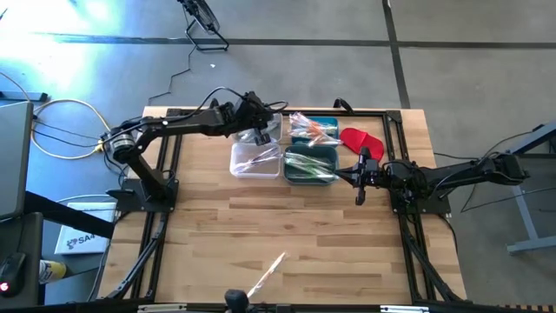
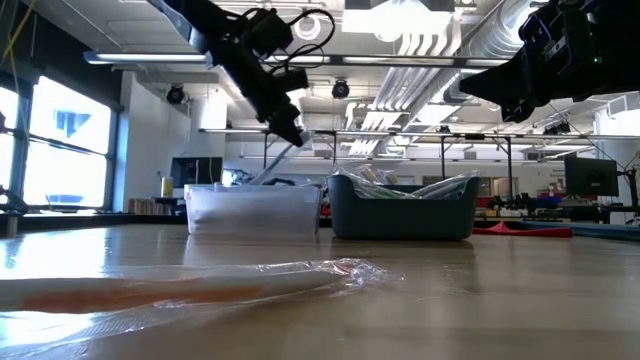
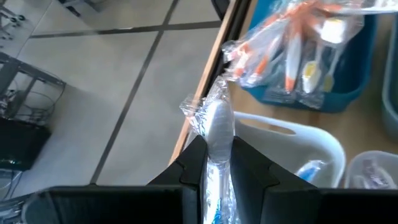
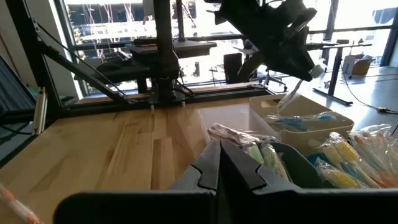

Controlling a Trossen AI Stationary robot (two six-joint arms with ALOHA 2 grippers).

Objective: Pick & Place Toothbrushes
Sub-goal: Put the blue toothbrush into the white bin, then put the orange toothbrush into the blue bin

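Observation:
My left gripper [image 1: 261,133] hangs over the far white bin [image 3: 297,140] and is shut on a toothbrush [image 3: 217,127], white with blue, in a clear wrapper. In the low view the gripper [image 2: 290,128] and the toothbrush [image 2: 272,166] show above the bins. More wrapped toothbrushes fill the teal bin [image 1: 318,129], the dark green bin [image 1: 311,165] and the near clear bin [image 1: 255,162]. One orange wrapped toothbrush [image 1: 268,276] lies flat on the table near the front edge. My right gripper [image 1: 354,174] waits shut and empty, right of the bins. My left gripper pinches the wrapped toothbrush between its two fingers [image 3: 194,163], which lie across it. The white end and crumpled wrapper [image 3: 214,112] stick out past the fingertips. The gripper slants down from the table's left, and the toothbrush [image 4: 291,94] hangs clear above the white bin.
A red cloth-like piece [image 1: 360,139] lies on the table right of the teal bin. A black frame [image 1: 174,165] edges the table on both sides. Open wood [image 1: 278,226] stretches between the bins and the front edge.

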